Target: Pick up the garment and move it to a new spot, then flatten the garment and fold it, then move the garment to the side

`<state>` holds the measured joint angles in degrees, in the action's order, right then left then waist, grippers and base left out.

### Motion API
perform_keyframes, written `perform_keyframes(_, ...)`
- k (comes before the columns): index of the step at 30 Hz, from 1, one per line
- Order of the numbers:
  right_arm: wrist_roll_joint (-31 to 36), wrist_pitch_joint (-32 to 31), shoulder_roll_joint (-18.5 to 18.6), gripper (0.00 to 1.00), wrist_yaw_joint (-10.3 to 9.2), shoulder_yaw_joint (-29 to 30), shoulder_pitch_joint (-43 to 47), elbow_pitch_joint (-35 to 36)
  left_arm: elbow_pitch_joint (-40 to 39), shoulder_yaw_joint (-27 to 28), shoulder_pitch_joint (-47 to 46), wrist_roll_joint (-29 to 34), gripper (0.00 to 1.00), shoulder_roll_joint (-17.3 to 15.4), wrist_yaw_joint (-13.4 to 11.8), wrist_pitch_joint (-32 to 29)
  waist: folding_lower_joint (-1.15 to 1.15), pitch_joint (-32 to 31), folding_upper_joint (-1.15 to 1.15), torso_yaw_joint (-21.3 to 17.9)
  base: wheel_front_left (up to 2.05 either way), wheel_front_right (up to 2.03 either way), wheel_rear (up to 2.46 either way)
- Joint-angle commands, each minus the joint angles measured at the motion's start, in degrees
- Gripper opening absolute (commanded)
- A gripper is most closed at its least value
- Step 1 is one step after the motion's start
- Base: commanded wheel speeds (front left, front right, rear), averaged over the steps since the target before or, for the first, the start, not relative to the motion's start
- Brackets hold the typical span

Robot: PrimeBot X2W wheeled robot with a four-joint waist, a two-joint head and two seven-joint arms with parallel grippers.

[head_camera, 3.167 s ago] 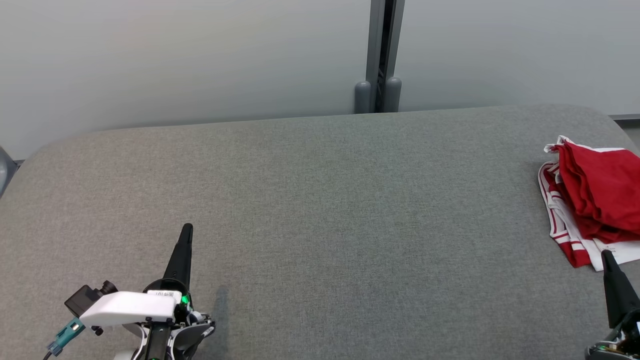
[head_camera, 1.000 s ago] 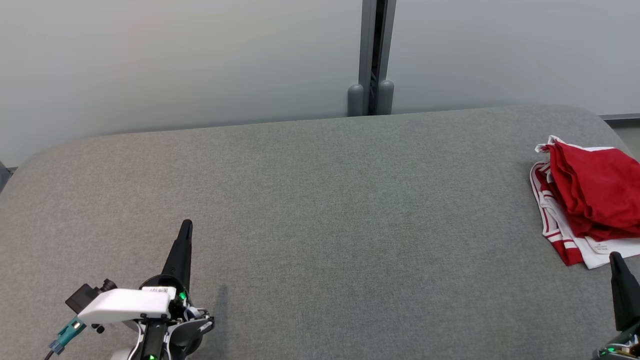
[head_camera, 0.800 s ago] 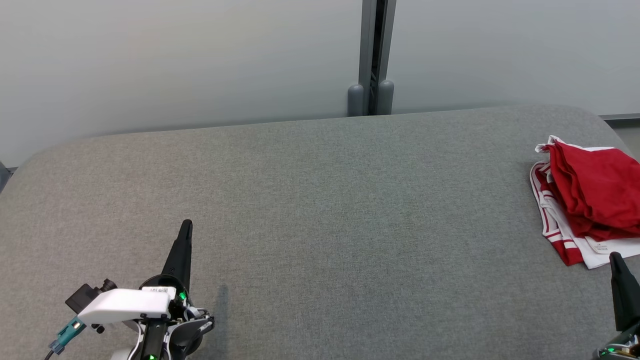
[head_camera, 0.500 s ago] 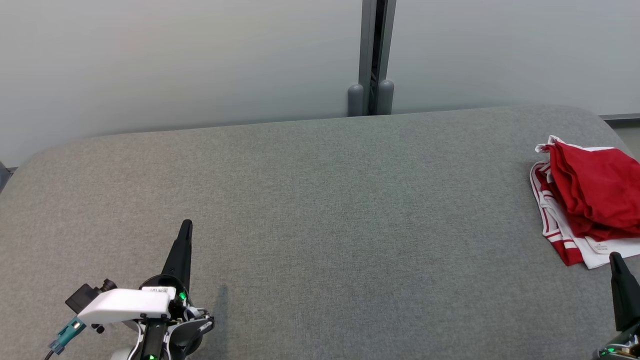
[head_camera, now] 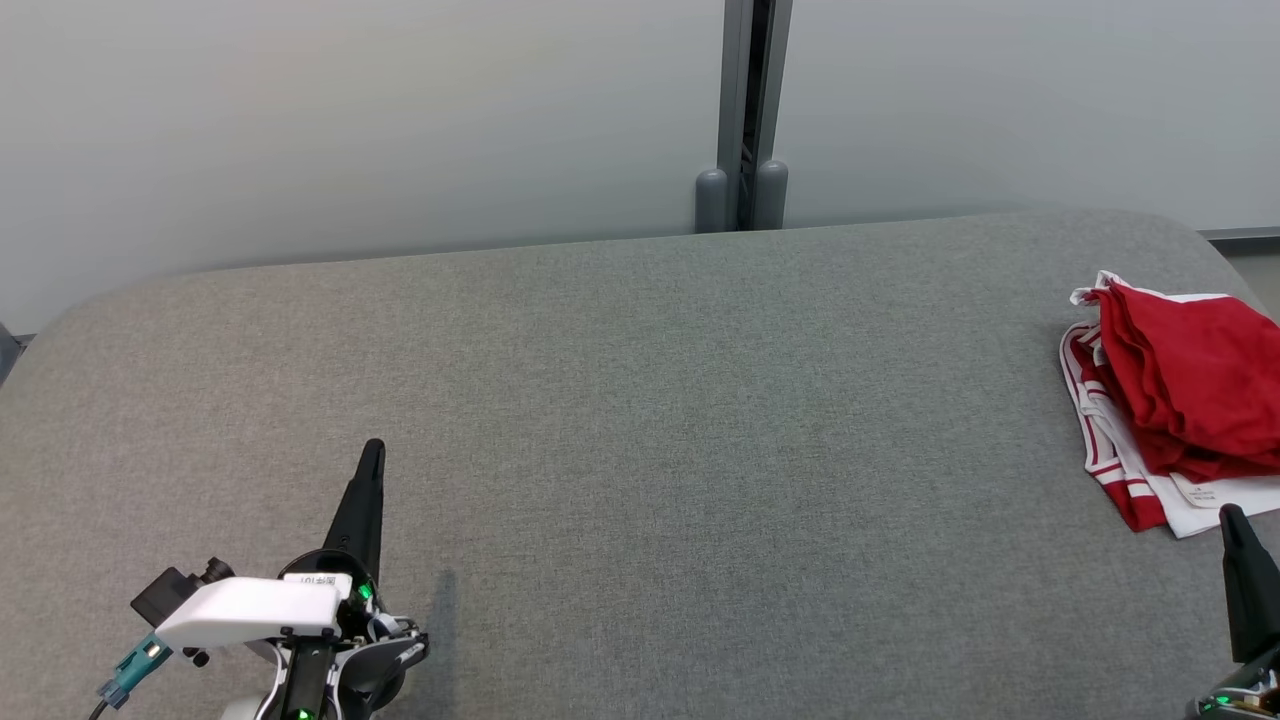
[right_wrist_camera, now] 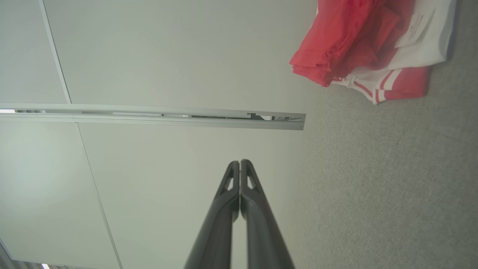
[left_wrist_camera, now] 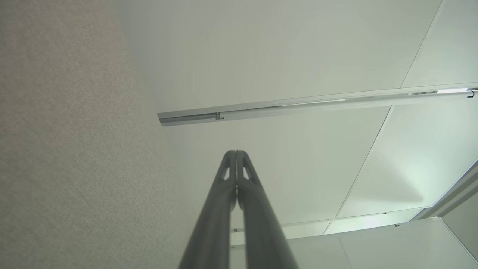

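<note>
The left pincer (head_camera: 371,449) is clenched, its two dark fingers pressed together along their length with nothing between them. It hangs low over the near left part of the grey fabric-covered surface (head_camera: 640,420), pointing away toward the wall, with its white wrist housing (head_camera: 250,612) and a small green light behind it. In the left wrist view the closed tips stand against pale wall panels crossed by a metal rail (left_wrist_camera: 298,104).

The right pincer (head_camera: 1232,512) is clenched too and grasps nothing; its tip rises at the lower right corner of the head view. It is near the closest edge of the garment (head_camera: 1185,375). In the right wrist view a stretch of bare grey cloth lies between the fingers and the garment, so the two are apart.

The garment is red with white trim and red stripes, and a white label shows on it. It lies folded in a compact, layered bundle at the far right end of the surface, partly cut off by the edge of the head view. A grey post (head_camera: 745,110) stands behind the surface, between the wall panels.
</note>
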<state>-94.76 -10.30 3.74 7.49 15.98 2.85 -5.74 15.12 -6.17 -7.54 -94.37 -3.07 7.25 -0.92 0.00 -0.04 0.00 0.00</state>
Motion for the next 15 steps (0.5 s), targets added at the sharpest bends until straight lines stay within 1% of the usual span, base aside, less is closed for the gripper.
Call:
perform_keyframes(1, -0.2, 0.2, 0.4, 0.00, 0.00, 0.0, 0.3, 0.3, -0.1, 0.3, -0.9, 0.2, 0.00, -0.2, 0.3, 0.0, 0.00, 0.0, 0.00, 0.0, 0.00, 0.00, 0.00)
perform_keyframes(15, -0.3, 0.3, 0.5, 0.00, 0.00, -0.1, 0.3, 0.4, -0.1, 0.4, -0.9, 0.3, 0.00, -0.2, 0.3, 0.0, 0.00, 0.0, 0.00, 0.0, 0.00, 0.00, 0.00)
